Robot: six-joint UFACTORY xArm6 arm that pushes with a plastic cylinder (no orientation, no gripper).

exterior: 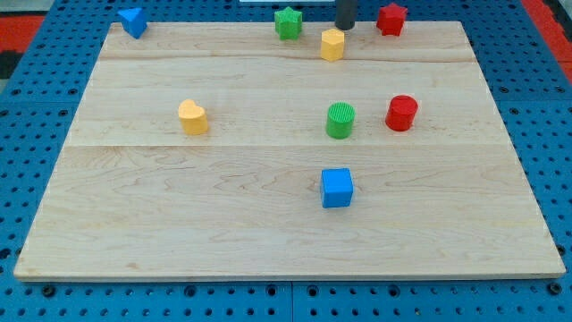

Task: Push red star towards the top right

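Note:
The red star (391, 18) lies at the top edge of the wooden board (268, 241), right of centre. My tip (344, 27) is the lower end of a dark rod entering from the view's top. It stands to the left of the red star, with a gap between them, and just above the yellow hexagon block (332, 44). The green star (288, 22) lies to the left of the tip.
A blue block (133, 21) sits at the board's top left corner. A yellow heart (192, 117) lies left of centre. A green cylinder (340, 120) and a red cylinder (401, 113) stand side by side. A blue cube (337, 188) lies below them.

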